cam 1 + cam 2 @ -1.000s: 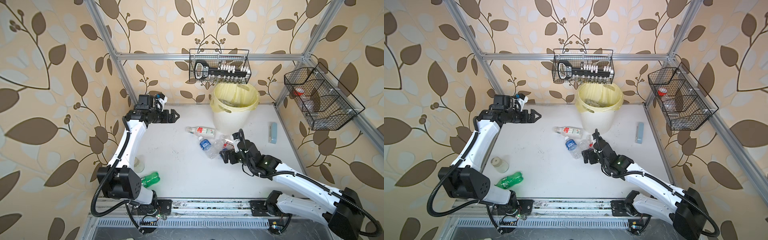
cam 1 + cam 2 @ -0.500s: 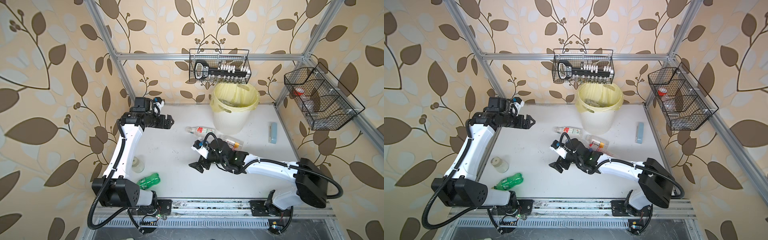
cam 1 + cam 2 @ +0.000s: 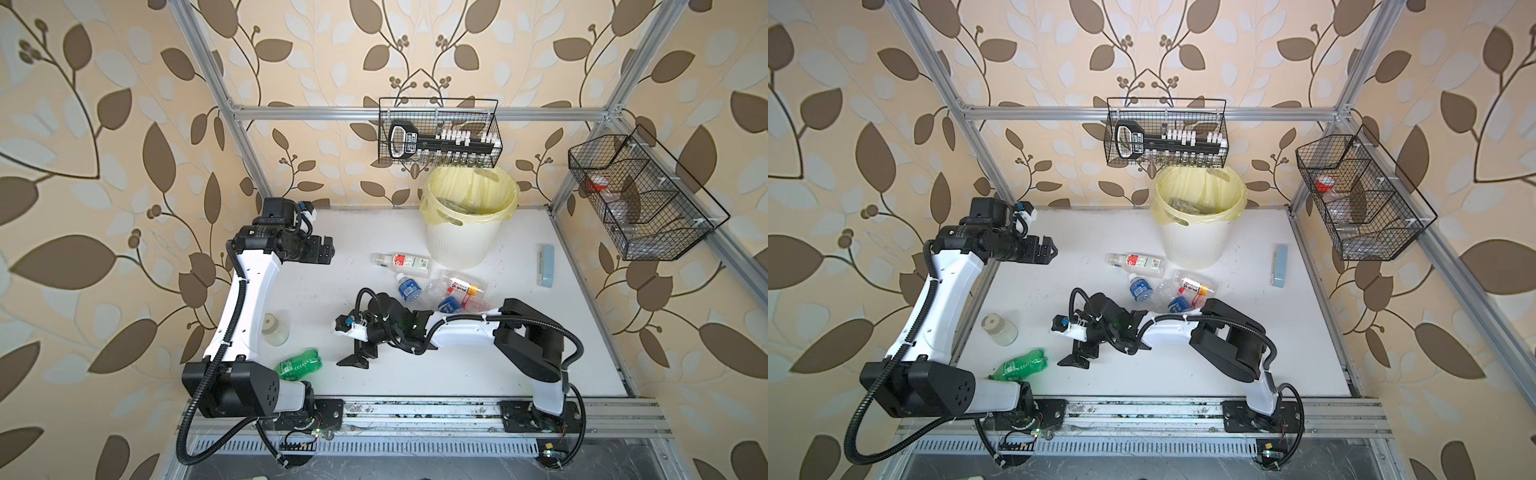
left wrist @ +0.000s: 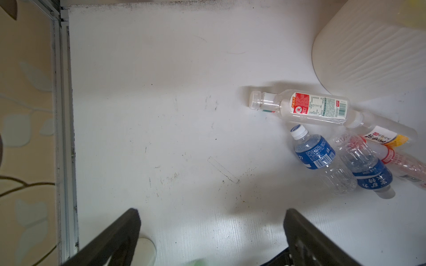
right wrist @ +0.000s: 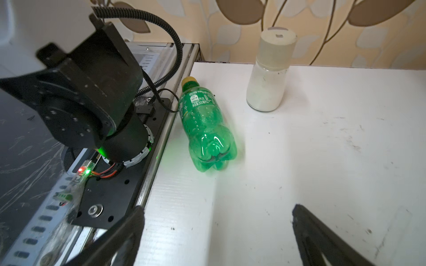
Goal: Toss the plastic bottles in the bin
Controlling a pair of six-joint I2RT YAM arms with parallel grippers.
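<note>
Right pincer (image 5: 216, 210) gapes wide, empty, over scuffed white bench (image 5: 322, 161); dimpled green bottle (image 5: 207, 124) lies near. Left pincer (image 4: 212, 211) equally wide, empty. Crumpled clear bottles (image 3: 432, 286) lie beside ribbed cream bin (image 3: 457, 245).

Walls covered on all sides in beige wallpaper (image 3: 104, 166), printed with large brown and pale leaves on thin dark stems. Silver metal frame (image 3: 316, 111) set in front of the paper: slanted posts joined by a crossbar at the back. White bench (image 3: 316, 307) enclosed by the frame; grey scuffs and dark specks noted on its surface. Black wire basket (image 3: 436, 99) hung from the crossbar; second wire basket (image 3: 660, 243) hung on the frame's right side. Light even, shadows soft.
</note>
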